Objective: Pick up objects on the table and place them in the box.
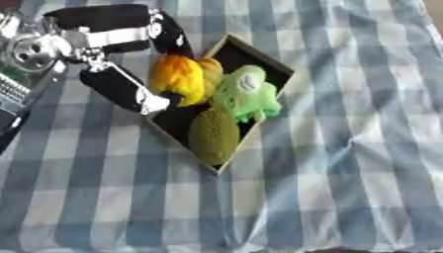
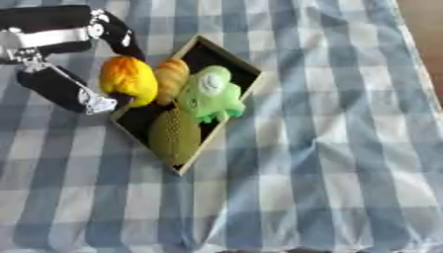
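Lying askew on the blue-and-white checked tablecloth (image 1: 346,148), toward the table's far middle part, the box (image 1: 259,57) showed in the left eye view as a shallow dark tray with a pale rim, one corner pointing at the near edge; it held a green plush toy (image 1: 246,94) with a white eye at its right side, a bumpy olive-green fruit (image 1: 214,134) in its near corner, a tan rounded piece (image 1: 210,71) against its far left rim, and a yellow-orange fruit (image 1: 177,79) at its left edge; the left hand (image 1: 130,89), black with silver joints, reached in from the upper left with its fingers (image 1: 169,34) curved over the far side of the yellow-orange fruit and its thumb (image 1: 147,101) against the near side, clamped on it over the box's left rim; no writing could be read anywhere.

In the right eye view the same box (image 2: 227,58) sat further toward the left, the yellow-orange fruit (image 2: 128,79) just beside the tan piece and partly beyond the rim; the left hand (image 2: 65,89) framed it from both sides; along the far right edge a strip of bare brown surface (image 2: 424,29) showed past the cloth; the right hand appeared in neither view.
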Robot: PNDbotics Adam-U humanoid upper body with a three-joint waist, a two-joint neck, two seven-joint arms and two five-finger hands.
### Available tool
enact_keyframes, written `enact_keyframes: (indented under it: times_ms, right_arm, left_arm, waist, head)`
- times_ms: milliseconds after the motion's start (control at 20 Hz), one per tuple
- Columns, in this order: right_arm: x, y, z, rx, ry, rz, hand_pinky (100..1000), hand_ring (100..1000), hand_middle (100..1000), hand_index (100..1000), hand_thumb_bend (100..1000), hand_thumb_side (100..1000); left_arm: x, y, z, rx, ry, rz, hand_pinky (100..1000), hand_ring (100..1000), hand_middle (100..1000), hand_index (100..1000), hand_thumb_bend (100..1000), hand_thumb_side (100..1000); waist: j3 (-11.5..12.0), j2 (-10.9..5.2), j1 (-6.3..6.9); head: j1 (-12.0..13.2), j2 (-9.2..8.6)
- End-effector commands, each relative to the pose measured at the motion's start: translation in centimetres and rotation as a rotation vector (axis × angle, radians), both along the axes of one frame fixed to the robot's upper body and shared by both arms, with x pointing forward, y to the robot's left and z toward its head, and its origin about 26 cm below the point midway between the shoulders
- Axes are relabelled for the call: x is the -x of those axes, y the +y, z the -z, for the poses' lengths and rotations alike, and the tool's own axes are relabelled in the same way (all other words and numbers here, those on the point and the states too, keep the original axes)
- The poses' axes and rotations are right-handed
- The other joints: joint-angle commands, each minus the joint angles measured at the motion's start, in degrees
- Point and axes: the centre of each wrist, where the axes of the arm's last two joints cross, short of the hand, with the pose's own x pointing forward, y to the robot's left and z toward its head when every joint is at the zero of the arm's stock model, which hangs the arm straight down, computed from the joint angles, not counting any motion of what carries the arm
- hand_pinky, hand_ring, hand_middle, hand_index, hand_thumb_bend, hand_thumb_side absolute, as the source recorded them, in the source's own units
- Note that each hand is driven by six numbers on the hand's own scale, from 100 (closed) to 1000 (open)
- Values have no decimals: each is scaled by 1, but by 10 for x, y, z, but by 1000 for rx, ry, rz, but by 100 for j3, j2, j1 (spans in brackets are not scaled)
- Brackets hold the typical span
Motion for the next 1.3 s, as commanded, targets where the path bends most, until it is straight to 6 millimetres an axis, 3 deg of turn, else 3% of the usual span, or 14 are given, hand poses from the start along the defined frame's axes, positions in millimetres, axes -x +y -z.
enact_keyframes:
  times_ms: [50, 200, 500, 700, 950, 1250, 1300]
  right_arm:
    - [5, 1, -9, 3, -32, -6, 886, 860, 765, 792, 100, 516]
    - [5, 2, -9, -1, -30, -9, 886, 860, 765, 792, 100, 520]
    - [5, 2, -8, -11, -29, -7, 886, 860, 765, 791, 100, 525]
    - [5, 1, -8, -13, -26, -3, 886, 860, 765, 791, 100, 532]
    - [5, 1, -6, -20, -20, -1, 885, 860, 764, 790, 100, 536]
    - [6, -2, -8, -23, -34, 9, 886, 859, 764, 790, 100, 517]
    - [6, -3, -8, -23, -39, 8, 886, 859, 764, 790, 100, 507]
  left_arm:
    - [-4, 2, -1, -20, 12, -6, 759, 723, 613, 728, 287, 232]
    - [-11, 0, 9, -41, 43, -11, 762, 733, 625, 739, 318, 265]
    - [-21, 0, 22, -101, -5, -40, 825, 840, 790, 904, 463, 395]
    - [-25, 3, 28, -129, -57, -55, 837, 854, 811, 940, 513, 493]
    - [-17, 7, 19, -79, -109, -43, 826, 846, 799, 927, 465, 470]
    - [29, 31, -33, 178, -282, -40, 814, 833, 777, 892, 330, 457]
    - [38, 38, -41, 235, -305, -45, 814, 830, 773, 883, 265, 454]
  waist:
    - [-9, -140, 60]
    - [-16, -140, 57]
    - [-24, -139, 47]
    - [-31, -135, 45]
    - [-20, -131, 47]
    - [27, -147, 34]
    - [38, -152, 30]
  head:
    - [-16, 41]
    - [-19, 26]
    - [-13, 6]
    - [-22, 18]
    - [-28, 15]
    - [-91, 35]
    - [-111, 37]
